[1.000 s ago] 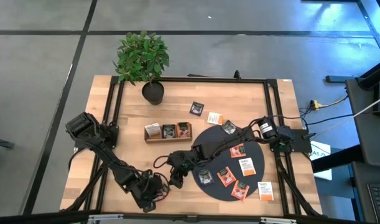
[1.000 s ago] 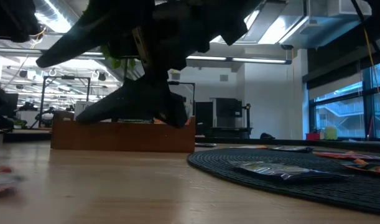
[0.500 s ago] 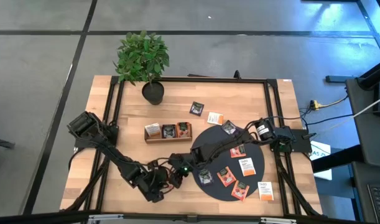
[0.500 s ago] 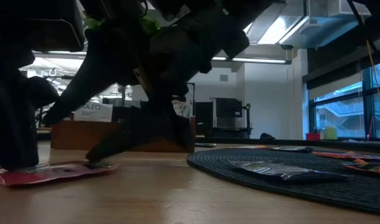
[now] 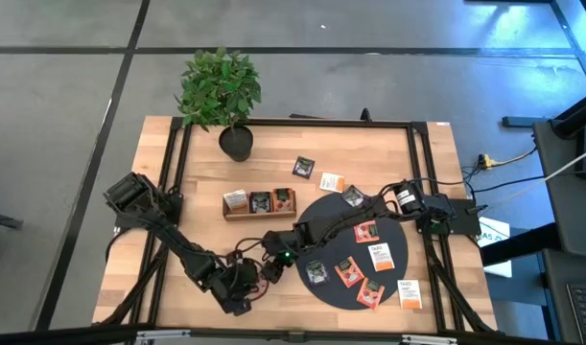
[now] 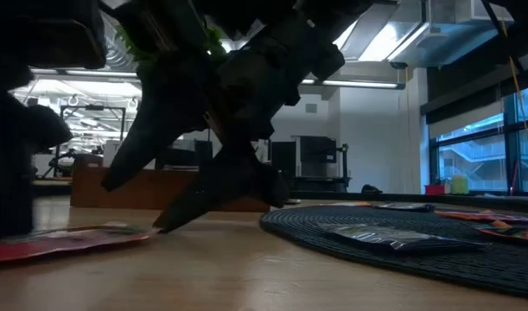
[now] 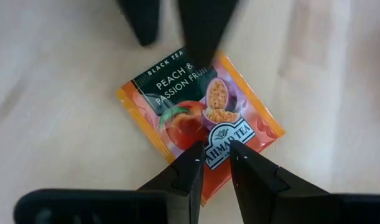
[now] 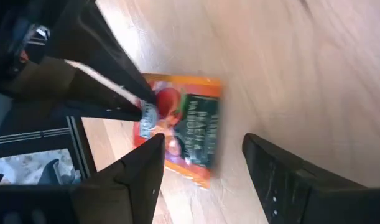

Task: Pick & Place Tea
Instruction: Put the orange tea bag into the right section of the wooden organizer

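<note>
A red-orange tea sachet [image 7: 199,115] printed with peach and passion fruit lies flat on the wood near the table's near edge, left of the black round mat [image 5: 331,287]. My left gripper [image 7: 216,159] stands over one corner of it, nearly shut. My right gripper [image 8: 205,168] is open and points at the same sachet [image 8: 183,124] from the mat side, one finger on either side of its far edge. In the low view the sachet [image 6: 65,242] rests on the table with a right fingertip [image 6: 160,226] right at its edge. My left gripper is over the sachet near one corner [image 7: 217,146], slanting down from above. The sachet stays flat on the wood. My right gripper has one fingertip [image 7: 202,43] over the sachet's opposite edge; whether it touches I cannot tell.
Several more sachets lie on the mat [image 6: 419,250] and a few on the wood beyond it [image 5: 316,174]. The wooden tray [image 5: 259,203] with three filled compartments sits mid-table. A potted plant [image 5: 221,91] stands at the far left corner. Black frame rails border the table.
My left gripper has moved from the near edge toward the right and far side, closer to my right gripper, bringing the sachet along the table with it. The sachet now lies flatter. My right gripper has shifted slightly toward the far edge.
</note>
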Controlling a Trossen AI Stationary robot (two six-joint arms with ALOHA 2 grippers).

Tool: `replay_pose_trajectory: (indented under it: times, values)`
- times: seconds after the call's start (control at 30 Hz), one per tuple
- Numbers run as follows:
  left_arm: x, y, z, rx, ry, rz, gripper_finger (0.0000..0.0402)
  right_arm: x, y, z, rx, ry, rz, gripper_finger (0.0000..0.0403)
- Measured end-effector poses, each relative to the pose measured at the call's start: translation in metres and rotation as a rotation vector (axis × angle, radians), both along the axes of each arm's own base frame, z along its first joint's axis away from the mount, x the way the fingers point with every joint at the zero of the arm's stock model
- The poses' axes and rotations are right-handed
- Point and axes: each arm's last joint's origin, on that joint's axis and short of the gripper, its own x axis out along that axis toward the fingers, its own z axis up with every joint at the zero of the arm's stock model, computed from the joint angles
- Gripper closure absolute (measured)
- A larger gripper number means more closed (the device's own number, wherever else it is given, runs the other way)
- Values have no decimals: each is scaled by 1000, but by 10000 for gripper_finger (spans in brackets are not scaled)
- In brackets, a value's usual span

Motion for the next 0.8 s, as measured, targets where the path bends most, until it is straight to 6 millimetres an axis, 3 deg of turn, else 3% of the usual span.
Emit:
replay_pose_trajectory:
  times: [0.47, 0.6, 0.8]
  values:
    - [13, 16, 0, 38, -21, 55, 327, -3, 3, -4, 30, 54, -22, 183]
    - [13, 16, 0, 38, -20, 54, 327, -3, 3, -5, 29, 57, -21, 214]
    - [13, 16, 0, 33, -18, 51, 327, -2, -2, -7, 16, 55, -2, 291]
